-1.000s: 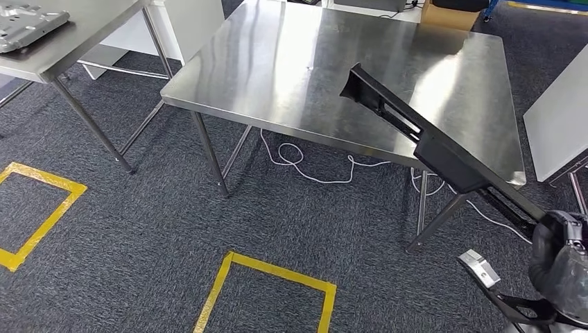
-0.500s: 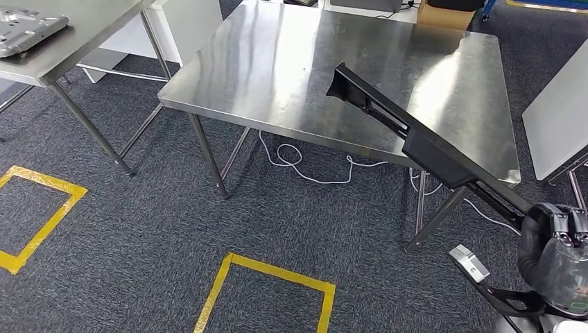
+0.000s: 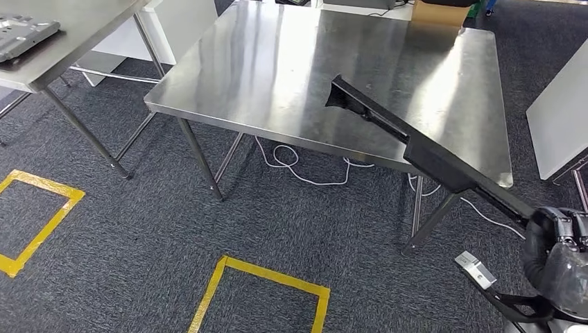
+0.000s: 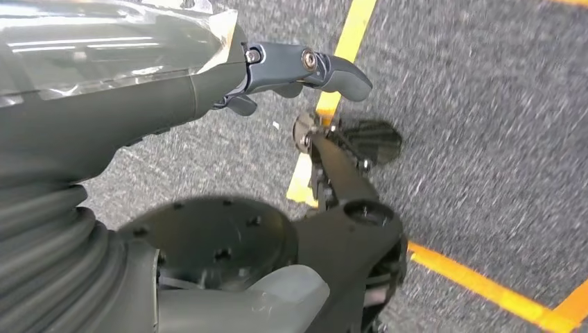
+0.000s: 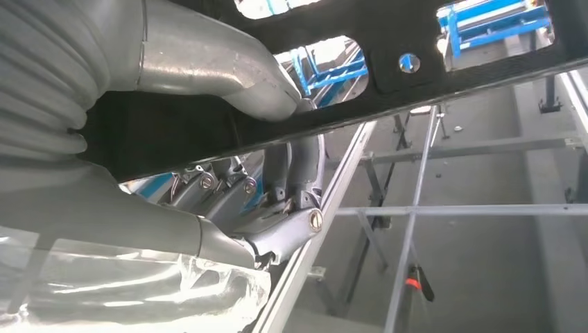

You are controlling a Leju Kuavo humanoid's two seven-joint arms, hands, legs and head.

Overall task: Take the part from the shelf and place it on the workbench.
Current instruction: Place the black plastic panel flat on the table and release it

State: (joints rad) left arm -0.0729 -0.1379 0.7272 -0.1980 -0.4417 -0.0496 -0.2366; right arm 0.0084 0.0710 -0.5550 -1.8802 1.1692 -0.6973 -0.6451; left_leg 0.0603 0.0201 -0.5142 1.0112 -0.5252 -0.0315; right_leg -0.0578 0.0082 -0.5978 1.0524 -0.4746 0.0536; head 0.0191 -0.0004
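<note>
A long black part slants from the lower right up over the steel workbench, its far end above the tabletop's middle front. My right hand grips its near end at the lower right corner of the head view. In the right wrist view the part runs as a black bar across the picture, with my right hand wrapped around it. My left hand hangs over the carpet, holding nothing, its fingers apart.
A second steel table at the left carries a grey metal plate. Yellow tape squares mark the carpet. A white cable lies under the workbench. A white panel stands at the right, and a cardboard box lies beyond the workbench.
The whole picture has shifted a little left and down, so the camera has moved. The part stays in my right hand, still reaching over the workbench.
</note>
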